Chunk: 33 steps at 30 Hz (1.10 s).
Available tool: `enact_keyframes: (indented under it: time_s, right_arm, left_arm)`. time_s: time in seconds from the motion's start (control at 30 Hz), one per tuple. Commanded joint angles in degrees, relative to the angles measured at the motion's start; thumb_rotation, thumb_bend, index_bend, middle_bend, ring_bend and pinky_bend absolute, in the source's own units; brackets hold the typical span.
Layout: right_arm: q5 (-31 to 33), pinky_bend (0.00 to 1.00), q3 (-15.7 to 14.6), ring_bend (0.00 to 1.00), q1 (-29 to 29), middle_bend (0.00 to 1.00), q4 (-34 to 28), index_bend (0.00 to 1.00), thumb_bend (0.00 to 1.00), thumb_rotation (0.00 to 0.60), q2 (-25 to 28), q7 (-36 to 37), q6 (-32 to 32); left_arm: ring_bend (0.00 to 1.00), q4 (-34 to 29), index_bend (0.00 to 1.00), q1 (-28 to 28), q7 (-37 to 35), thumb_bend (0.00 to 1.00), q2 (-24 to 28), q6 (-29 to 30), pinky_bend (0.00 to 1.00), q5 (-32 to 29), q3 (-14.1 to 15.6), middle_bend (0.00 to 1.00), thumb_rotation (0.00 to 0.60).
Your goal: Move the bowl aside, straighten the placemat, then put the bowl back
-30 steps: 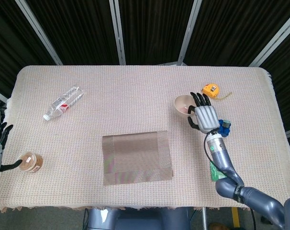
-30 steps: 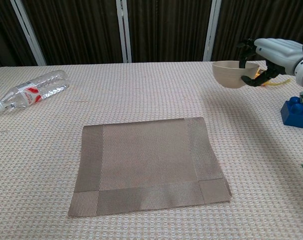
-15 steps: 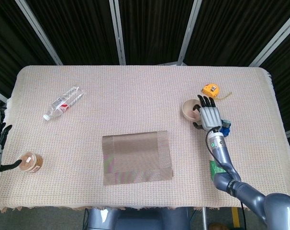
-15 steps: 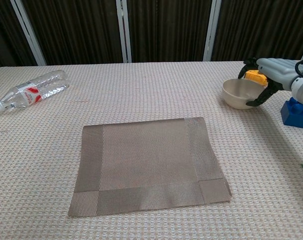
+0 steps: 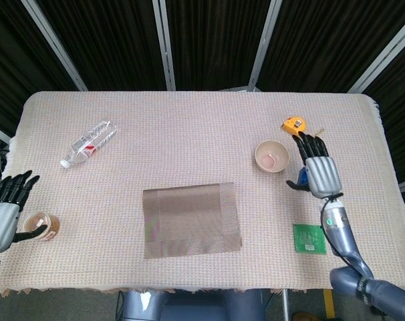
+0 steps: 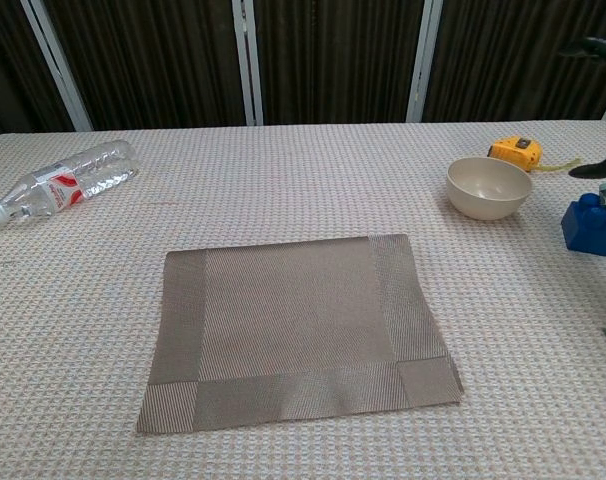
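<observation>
The cream bowl (image 5: 272,156) (image 6: 489,187) stands upright on the tablecloth at the right, well apart from the placemat. My right hand (image 5: 321,174) hovers just right of the bowl, fingers spread, holding nothing; the chest view shows only its dark fingertips (image 6: 595,48) at the right edge. The brown placemat (image 5: 192,219) (image 6: 295,330) lies flat near the front middle, slightly skewed, with nothing on it. At the far left edge my left hand (image 5: 5,210) is spread beside a small jar (image 5: 42,226), its thumb close to the jar.
A yellow tape measure (image 5: 294,124) (image 6: 515,152) sits just behind the bowl. A blue block (image 6: 591,225) lies to the bowl's right, under my right hand. A green board (image 5: 309,239) is front right. A plastic bottle (image 5: 87,143) (image 6: 63,180) lies at the left.
My right hand lowered the bowl onto the table, let go of it and drew off to the right. My left hand came further into view beside the jar.
</observation>
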Motion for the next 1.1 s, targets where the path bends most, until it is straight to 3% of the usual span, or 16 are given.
enact_keyframes:
  time_s: [0.03,0.2,0.27,0.57,1.1]
  right_arm:
    - [-4.75,0.00,-4.99,0.00,-9.27,0.00,-14.23,0.00,0.00,0.600,11.86,2.16,9.01]
    - [-6.38,0.00,-7.95,0.00,-15.25,0.00,-22.49,0.00,0.00,0.600,17.10,1.33,15.32]
    - [-6.85,0.00,-8.86,0.00,-17.17,0.00,-24.46,0.00,0.00,0.600,17.82,-0.75,17.69]
    - [-8.19,0.00,-11.22,0.00,-21.07,0.00,-30.07,0.00,0.00,0.600,19.06,-5.29,21.25]
    - [-8.99,0.00,-11.44,0.00,-21.22,0.00,-29.72,0.00,0.00,0.600,19.53,-1.79,19.66]
  left_arm:
    - [0.00,2.34,0.23,-2.40,-4.20,0.10,-1.25,0.84,0.00,10.49,3.46,0.00,0.600]
    - [0.00,2.86,0.40,-4.16,-1.62,0.16,-4.06,-1.17,0.00,16.85,6.19,0.00,0.600]
    - [0.00,3.11,0.43,-4.86,-0.02,0.17,-5.81,-2.61,0.00,18.06,6.82,0.00,0.600]
    - [0.00,6.75,0.46,-6.52,4.61,0.22,-15.26,-7.34,0.00,18.68,7.78,0.00,0.600]
    - [0.00,18.97,0.46,-8.96,8.89,0.32,-31.98,-13.79,0.00,16.91,7.95,0.00,0.600]
